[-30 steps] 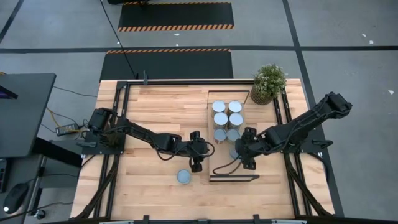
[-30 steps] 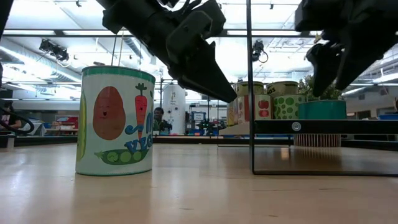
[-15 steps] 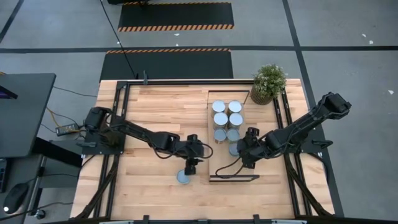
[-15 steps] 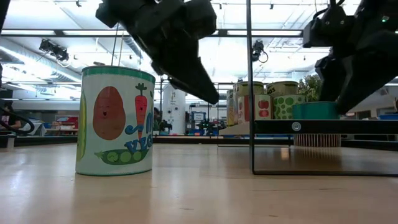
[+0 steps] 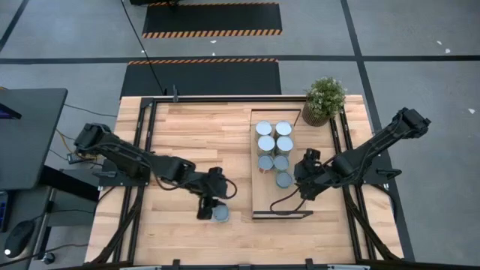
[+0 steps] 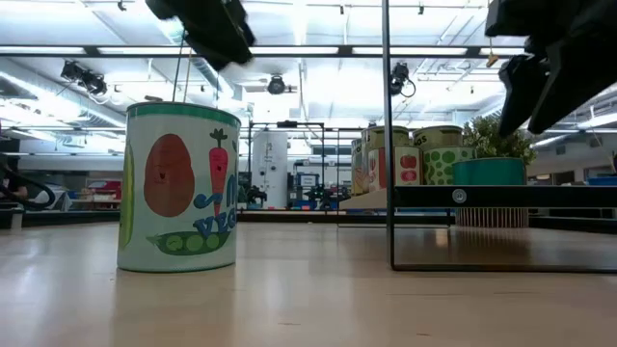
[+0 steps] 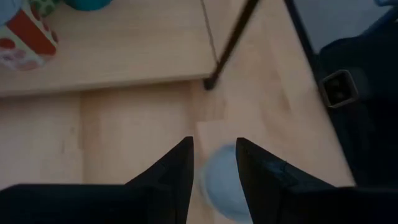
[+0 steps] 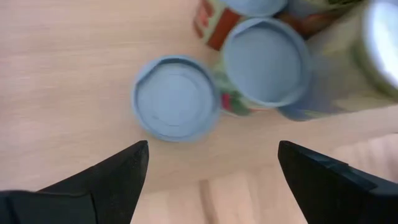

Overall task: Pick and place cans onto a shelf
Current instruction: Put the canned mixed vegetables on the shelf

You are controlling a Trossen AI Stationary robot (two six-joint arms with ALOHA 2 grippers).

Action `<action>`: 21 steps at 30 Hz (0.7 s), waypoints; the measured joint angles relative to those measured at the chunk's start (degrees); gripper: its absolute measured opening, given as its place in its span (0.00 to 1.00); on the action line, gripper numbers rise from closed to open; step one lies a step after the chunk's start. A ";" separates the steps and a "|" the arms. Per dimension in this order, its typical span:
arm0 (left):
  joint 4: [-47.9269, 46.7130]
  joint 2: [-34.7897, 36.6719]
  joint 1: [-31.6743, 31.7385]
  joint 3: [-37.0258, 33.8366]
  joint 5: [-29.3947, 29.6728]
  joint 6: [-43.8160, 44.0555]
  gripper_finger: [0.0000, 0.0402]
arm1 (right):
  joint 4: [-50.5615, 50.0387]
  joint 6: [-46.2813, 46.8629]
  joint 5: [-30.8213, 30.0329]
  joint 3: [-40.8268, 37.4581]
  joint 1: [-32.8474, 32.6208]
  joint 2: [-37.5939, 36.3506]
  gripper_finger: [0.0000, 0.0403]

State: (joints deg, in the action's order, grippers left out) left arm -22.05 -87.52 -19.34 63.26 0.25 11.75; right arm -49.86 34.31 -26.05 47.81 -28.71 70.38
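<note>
One can (image 5: 221, 214) stands upright on the tabletop near the front, printed with vegetables in the low view (image 6: 180, 188). My left gripper (image 5: 205, 210) hovers above and just left of it, open by a narrow gap with nothing between the fingers (image 7: 214, 152); the can (image 7: 221, 180) shows blurred below them. Several cans (image 5: 274, 146) stand on the shelf (image 5: 259, 191). My right gripper (image 5: 306, 189) hangs open wide (image 8: 214, 168) over the shelf's right side, beside the nearest shelf can (image 8: 176, 98).
A potted plant (image 5: 324, 101) stands at the shelf's far right corner. The shelf's thin black frame post (image 6: 388, 135) rises at its near end. Bare tabletop lies left of the shelf and behind the lone can.
My left gripper has risen and swung away from the shelf's near end toward the table's left, ending above the lone can. My right gripper has drifted a little toward the table's right edge. The cans have stayed put.
</note>
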 joint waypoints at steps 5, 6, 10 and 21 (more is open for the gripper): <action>-6.22 2.05 -4.59 0.04 1.71 6.25 0.34 | -2.03 0.11 -2.97 -0.48 -0.16 -4.70 0.91; -8.56 1.92 -5.78 0.07 2.37 7.94 0.36 | -1.97 0.24 -3.23 -0.89 -0.16 -5.66 0.91; -16.21 1.02 -10.10 0.02 5.53 16.06 0.49 | -1.19 0.67 -3.94 -1.83 -0.16 -8.17 0.91; -15.32 -6.52 -16.50 0.00 12.66 28.86 0.73 | 0.24 0.60 -4.10 -2.27 -0.16 -8.89 0.91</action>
State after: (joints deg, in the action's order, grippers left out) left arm -37.37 -94.04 -35.84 63.26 12.92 40.62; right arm -49.62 34.92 -30.15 45.54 -28.87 61.49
